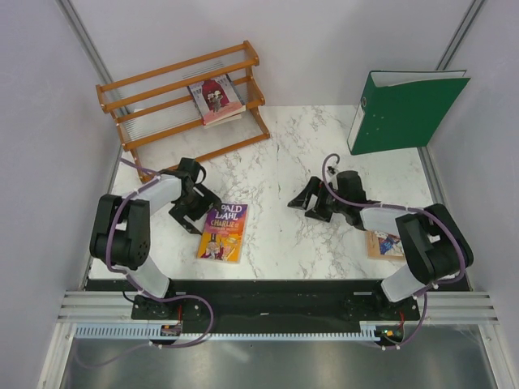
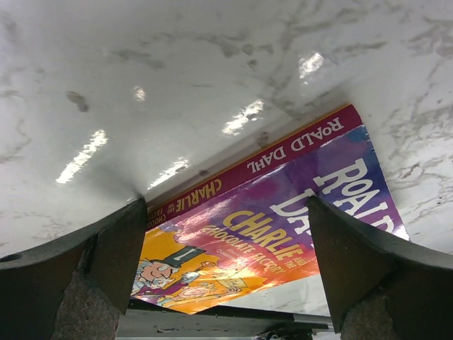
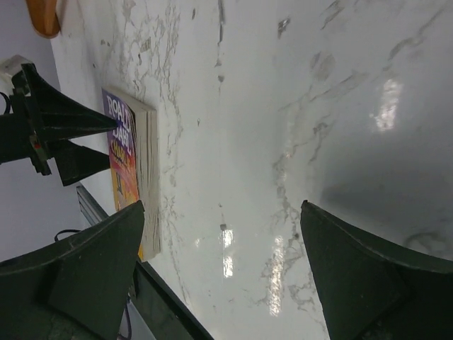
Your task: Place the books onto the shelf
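The yellow-purple paperback [image 1: 223,232] lies flat on the bench [image 1: 324,154], lower centre-left, just beside the released left gripper [image 1: 193,215]; the right gripper [image 1: 302,206] gapes too. Light, thin, glossy, likely slippery: I'd pinch across its stiffer spine edge.

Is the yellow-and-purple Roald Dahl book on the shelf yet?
No, the Roald Dahl book lies flat on the table, apart from the shelf.

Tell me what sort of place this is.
Probably a robotics lab cell, not a home: left arm and right arm bolted to a metal rail, plain white walls, staged shelf and green binder.
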